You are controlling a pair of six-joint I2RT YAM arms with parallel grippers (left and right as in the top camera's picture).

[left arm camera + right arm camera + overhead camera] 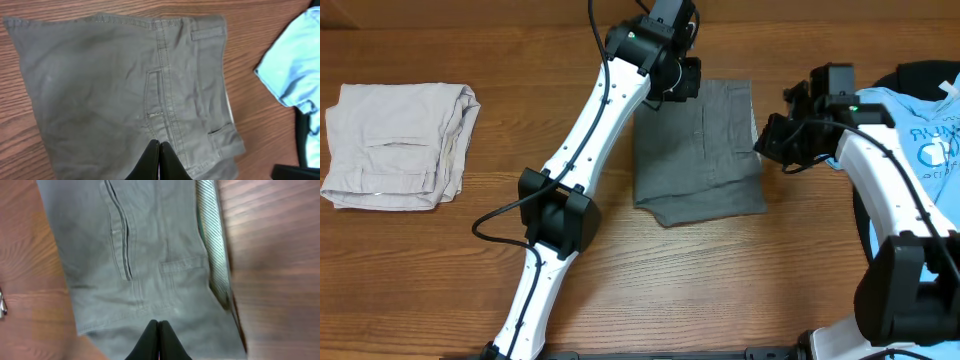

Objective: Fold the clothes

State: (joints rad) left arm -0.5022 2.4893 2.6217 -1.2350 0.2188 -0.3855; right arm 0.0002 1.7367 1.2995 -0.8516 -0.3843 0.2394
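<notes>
Folded grey-olive shorts [705, 150] lie flat on the wooden table, right of centre. My left gripper [682, 80] is above their middle. In the left wrist view its fingers [159, 146] are shut together over the shorts [115, 85], with no cloth seen between them. My right gripper [772, 140] is at the shorts' right edge. In the right wrist view its fingers [158, 325] are shut over the shorts [140, 255] near the waistband, with nothing visibly pinched.
A folded beige garment [400, 145] lies at the far left. A light blue printed T-shirt [920, 140] lies at the right edge on something black; it also shows in the left wrist view [295, 60].
</notes>
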